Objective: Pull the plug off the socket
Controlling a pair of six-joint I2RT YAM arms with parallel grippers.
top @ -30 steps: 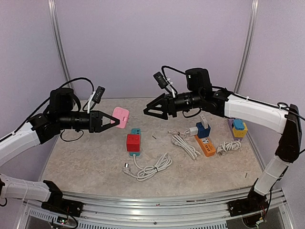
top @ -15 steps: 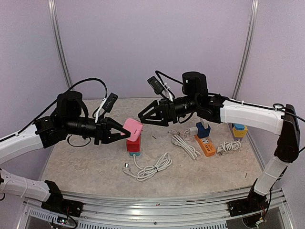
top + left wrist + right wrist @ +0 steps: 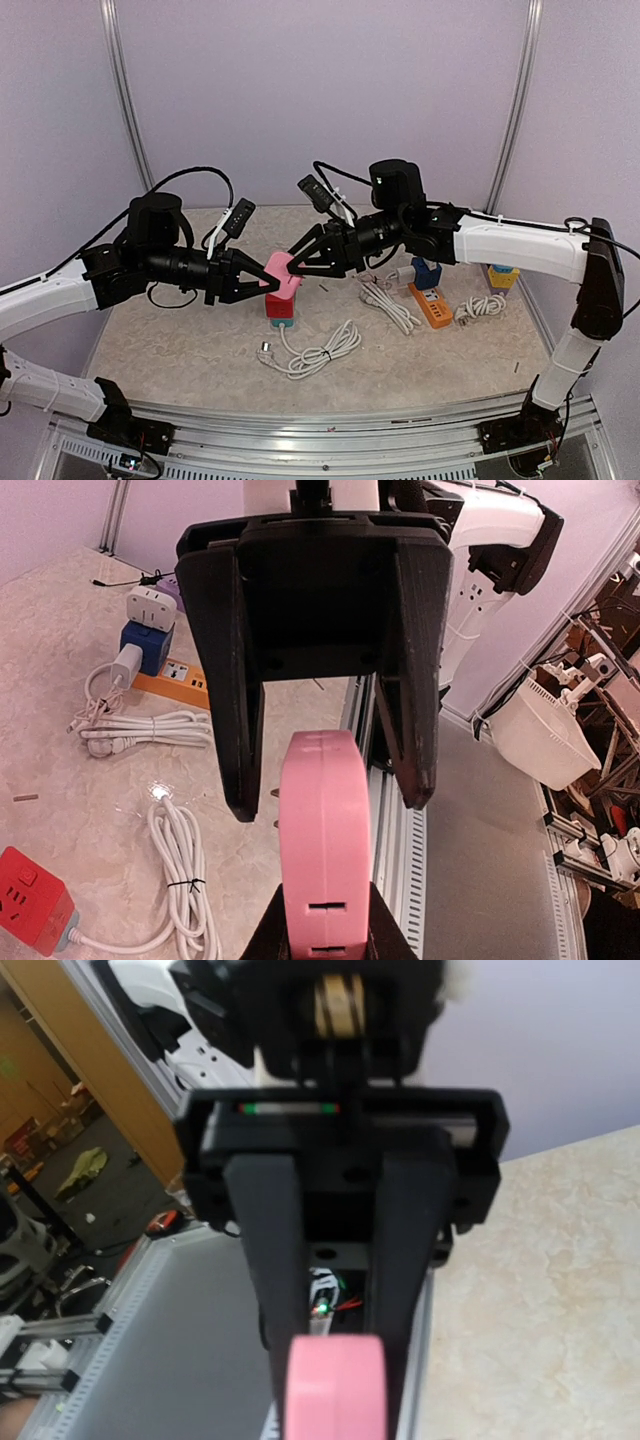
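We are watching the two arms close in on each other over the last second. The left gripper (image 3: 258,284), which was hanging well to the left, is now holding the flat pink plastic block with rounded corners (image 3: 281,272) in the air above the red cube socket (image 3: 279,306) on the speckled stone-look table (image 3: 180,340). Its jaws are pressed tight on the near end of the block. The right gripper (image 3: 293,267) is swinging in from the right. Its fingers (image 3: 232,700), wide apart a second ago, are now narrowing around the far end of the block. In the left wrist view a gap is showing on each side, so they are spread and not yet pinching.

We are reading this as the second grip being set up: the right arm is taking hold of the piece so that the left can let go and grip it anew. No pull is under way yet, and the block is looking like one piece.

We are struggling to tell where the plug ends and the socket begins, since only a faint seam and two slots are showing on the pink edge. The right wrist view is blurred, that gripper's own fingertips are not showing clearly in it, and the block is cut off at the bottom edge.
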